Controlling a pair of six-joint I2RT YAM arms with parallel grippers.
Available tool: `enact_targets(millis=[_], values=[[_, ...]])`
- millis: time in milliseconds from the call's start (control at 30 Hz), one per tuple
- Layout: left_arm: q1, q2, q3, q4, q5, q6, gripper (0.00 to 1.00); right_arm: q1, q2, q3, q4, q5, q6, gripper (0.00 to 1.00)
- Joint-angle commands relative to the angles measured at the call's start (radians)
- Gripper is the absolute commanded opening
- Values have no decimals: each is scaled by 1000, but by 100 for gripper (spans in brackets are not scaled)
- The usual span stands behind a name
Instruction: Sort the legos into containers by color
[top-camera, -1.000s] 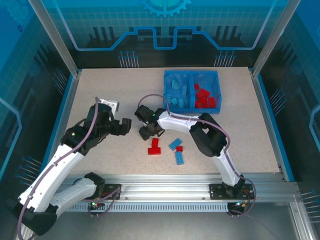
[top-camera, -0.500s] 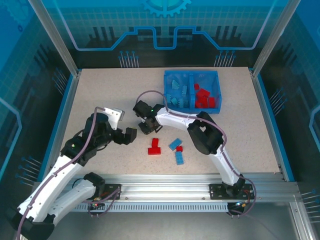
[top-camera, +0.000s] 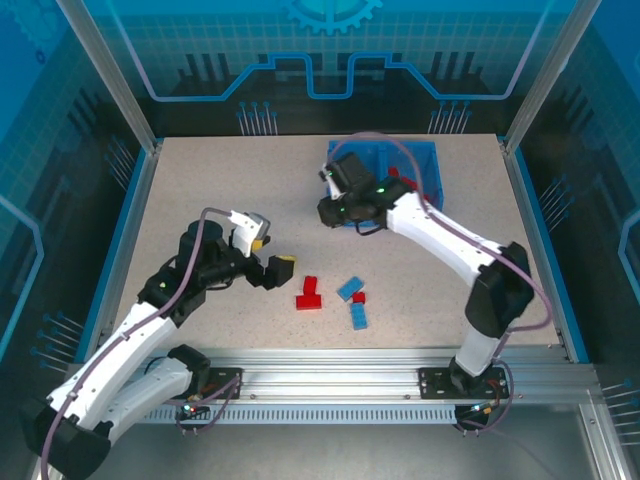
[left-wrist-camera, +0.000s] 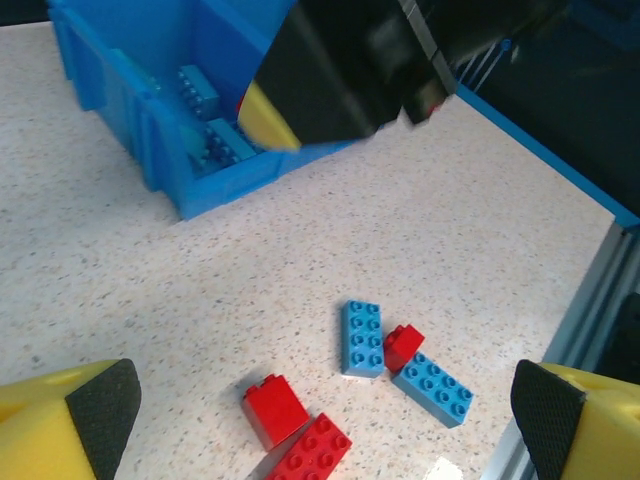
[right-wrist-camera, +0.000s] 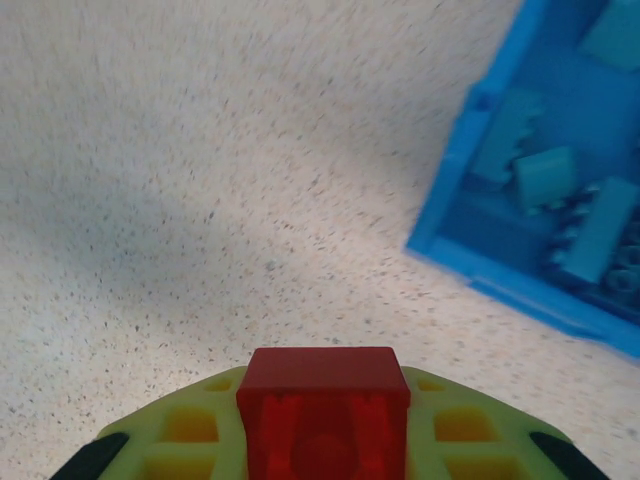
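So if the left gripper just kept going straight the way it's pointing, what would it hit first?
Probably the right arm or the table near the blue bin; the loose legos lie below the left gripper's path. Depth is uncertain.

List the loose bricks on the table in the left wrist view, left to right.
Red brick pair → light blue brick → small red brick → slanted light blue brick.

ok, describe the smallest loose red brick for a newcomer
From the blue bin, come toward the near edge of the table to the loose bricks. The small red brick sits between two light blue bricks; the other loose reds lie together to its left.
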Motion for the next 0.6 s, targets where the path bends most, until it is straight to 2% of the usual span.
enact_targets(millis=[0, 133, 233, 400, 567], values=[[-20, 27, 2, 98, 71, 17, 99, -68, -73, -40, -18, 21, 10, 24], [-59, 71, 38, 93, 57, 38, 99, -196, -112, -61, -17, 24, 9, 24], [-87, 90, 46, 91, 32, 43, 99, -307, -82, -66, 5, 23, -1, 25], [-118, 104, 49, 80, -12, 30, 99, -457, 93, 14, 3, 18, -4, 25], [-129, 119, 57, 40, -62, 1, 99, -519, 331, 220, -67, 14, -10, 26]])
